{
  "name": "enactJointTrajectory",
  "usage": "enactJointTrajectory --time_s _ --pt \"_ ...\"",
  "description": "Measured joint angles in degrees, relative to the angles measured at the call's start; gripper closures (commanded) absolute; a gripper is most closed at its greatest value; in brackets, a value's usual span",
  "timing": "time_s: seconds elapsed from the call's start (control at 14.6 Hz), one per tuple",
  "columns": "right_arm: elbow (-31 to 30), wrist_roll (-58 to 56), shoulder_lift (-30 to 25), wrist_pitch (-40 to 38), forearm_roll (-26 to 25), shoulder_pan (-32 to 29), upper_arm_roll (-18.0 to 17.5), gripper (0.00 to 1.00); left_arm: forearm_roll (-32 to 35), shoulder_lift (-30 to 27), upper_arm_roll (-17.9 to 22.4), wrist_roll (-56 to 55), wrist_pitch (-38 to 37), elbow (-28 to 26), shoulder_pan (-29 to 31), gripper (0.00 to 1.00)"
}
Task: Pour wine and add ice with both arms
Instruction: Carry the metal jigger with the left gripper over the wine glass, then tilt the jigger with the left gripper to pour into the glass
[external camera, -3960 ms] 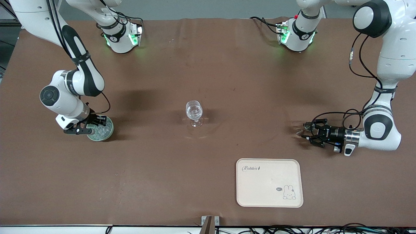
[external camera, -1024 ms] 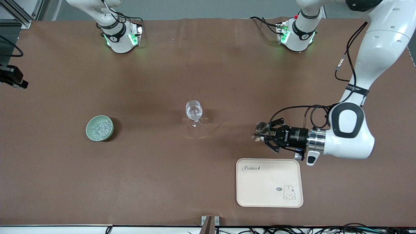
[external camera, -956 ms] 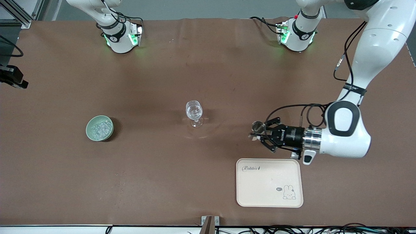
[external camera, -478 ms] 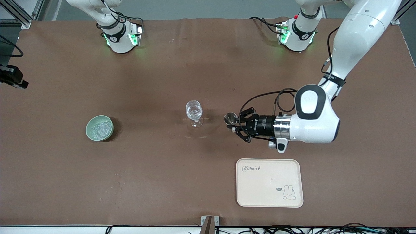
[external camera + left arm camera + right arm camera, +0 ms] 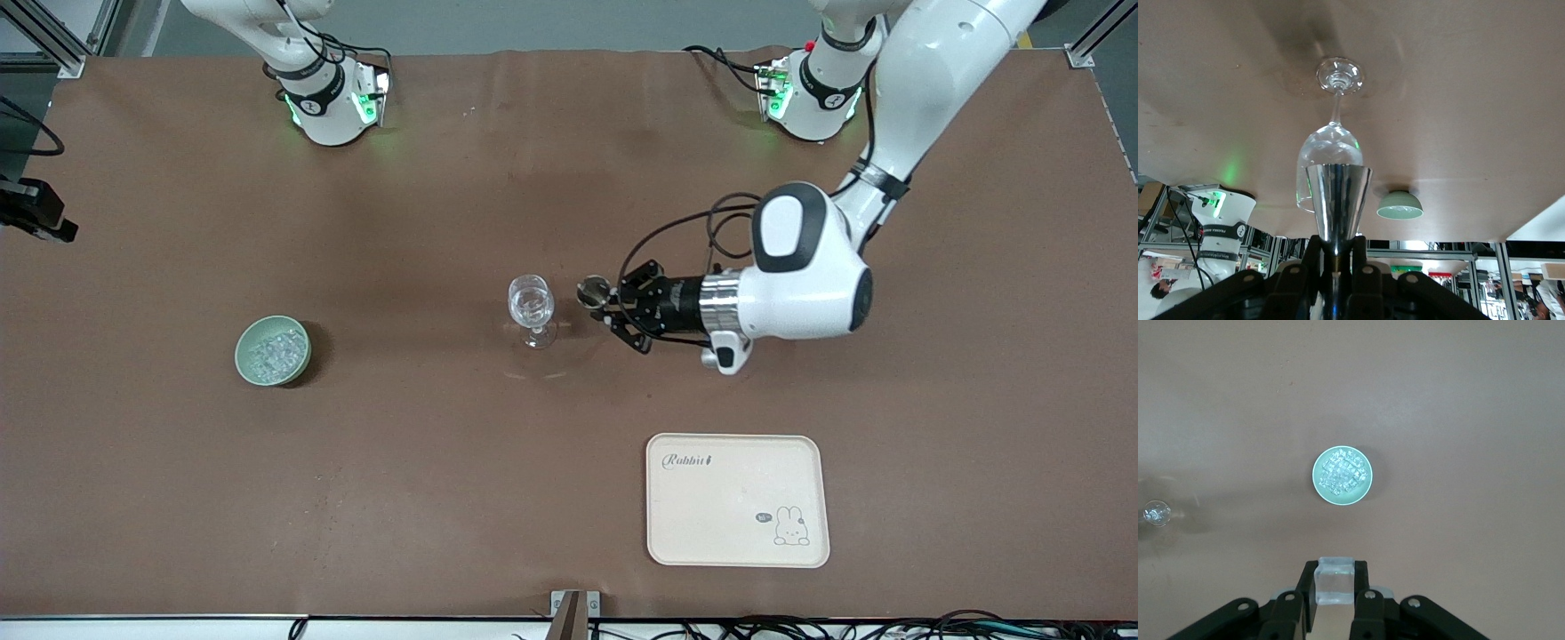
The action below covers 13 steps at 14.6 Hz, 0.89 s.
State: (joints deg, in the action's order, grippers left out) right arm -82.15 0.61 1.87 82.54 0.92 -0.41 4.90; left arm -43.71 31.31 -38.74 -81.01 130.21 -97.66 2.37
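The left gripper (image 5: 606, 308) hangs over the middle of the worktop, its arm reaching in from the base at the worktop's top edge, and its jaws are clamped on the narrow lower end of a small metal cup (image 5: 593, 290), a shiny cone that flares toward its open mouth. That cup sits just beside the stemmed glass (image 5: 531, 302), toward the left arm's end of the table; the left wrist view shows the cup (image 5: 1337, 203) directly in line with the glass bowl (image 5: 1329, 157), though whether the two touch cannot be told. The glass stands upright on its round foot near the centre of the brown worktop (image 5: 427, 462). The ice (image 5: 273, 351) lies heaped in a pale green bowl (image 5: 245, 363) toward the right arm's end of the worktop, well apart from the glass. The right gripper (image 5: 1334, 588) is only partly seen at the left edge of the front view; its wrist view looks straight down on the bowl (image 5: 1318, 487) from high above, and its jaws pinch a single clear cube (image 5: 1335, 580) of ice. A cream tray (image 5: 676, 533) with a rabbit drawing rests near the worktop's bottom edge, nearer the front camera than the left gripper.
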Motion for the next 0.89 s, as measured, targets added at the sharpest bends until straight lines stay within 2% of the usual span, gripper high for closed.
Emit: enactJointTrajectory --time_s 0.14,0.41,0.89 --pt "0.0 0.0 0.0 -0.1 0.0 0.0 0.0 0.97 2.7 -0.3 0.0 -2.9 2.5 -0.9 -2.0 1.0" --pt "0.0 0.0 0.0 -0.1 0.0 0.0 0.0 0.97 12.4 -0.4 0.0 -11.5 3.8 -0.8 -3.7 1.0" --pt "0.0 0.0 0.0 -0.1 0.0 0.0 -0.1 0.97 24.3 -0.3 0.2 -25.3 4.9 1.5 -7.8 1.0"
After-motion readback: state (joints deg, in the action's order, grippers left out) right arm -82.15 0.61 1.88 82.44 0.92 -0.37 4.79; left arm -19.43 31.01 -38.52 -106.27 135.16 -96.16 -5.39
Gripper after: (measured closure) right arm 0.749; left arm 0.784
